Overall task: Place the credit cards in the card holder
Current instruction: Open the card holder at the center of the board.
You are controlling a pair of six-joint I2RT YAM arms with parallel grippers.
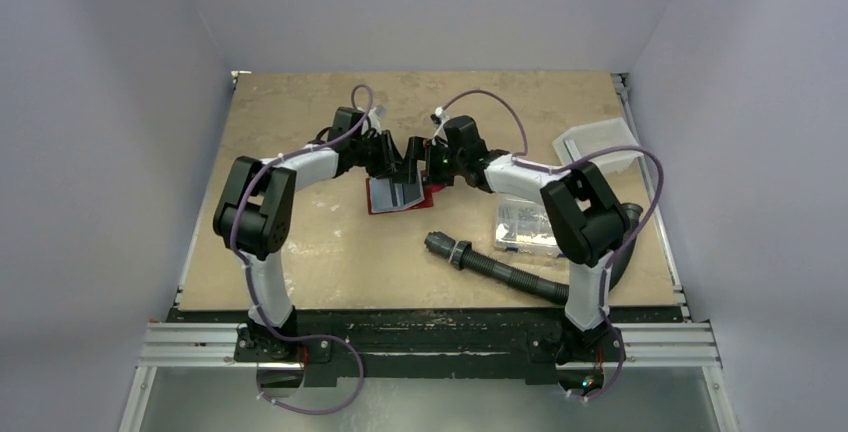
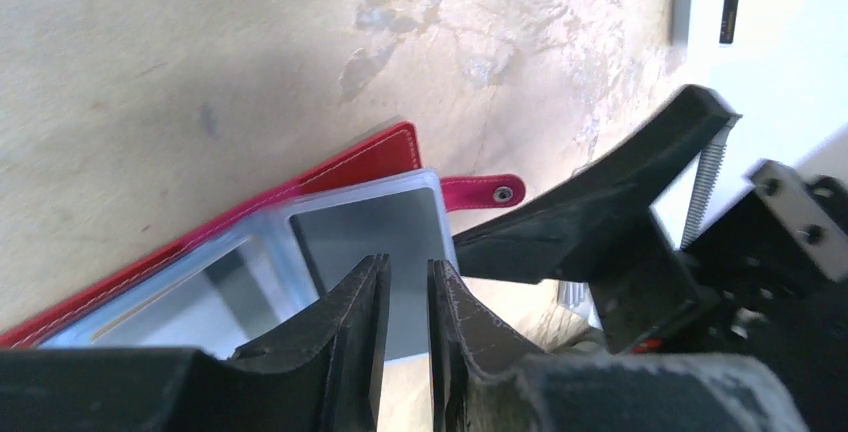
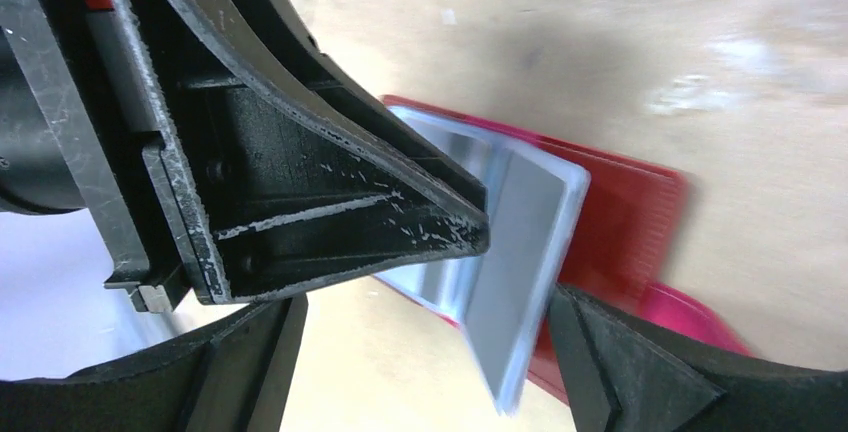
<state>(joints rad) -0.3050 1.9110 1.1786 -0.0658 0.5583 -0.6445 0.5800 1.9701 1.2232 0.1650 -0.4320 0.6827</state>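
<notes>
**Both grippers at open card holder**

Card holder [image 1: 434, 194] at centre of table [image 1: 300, 252]: lies open, red cover down, closing tab [image 2: 486, 192] out to one side, clear sleeves [image 2: 225, 277] fanned up. In one sleeve, grey credit card [image 2: 368, 237].

At L gripper [image 2: 407, 267]: jaws nearly closed, thin slit only, tips over the card's sleeve. Can't tell if pinching anything.

At R gripper [image 3: 520, 264]: jaws spread wide, straddling a raised, tilted sleeve, upper finger [image 3: 400, 207] tip just beside it.

Off to R side: clear compartment box [image 1: 527, 224], black ribbed hose [image 1: 495, 264], white tray [image 1: 598, 144].
</notes>
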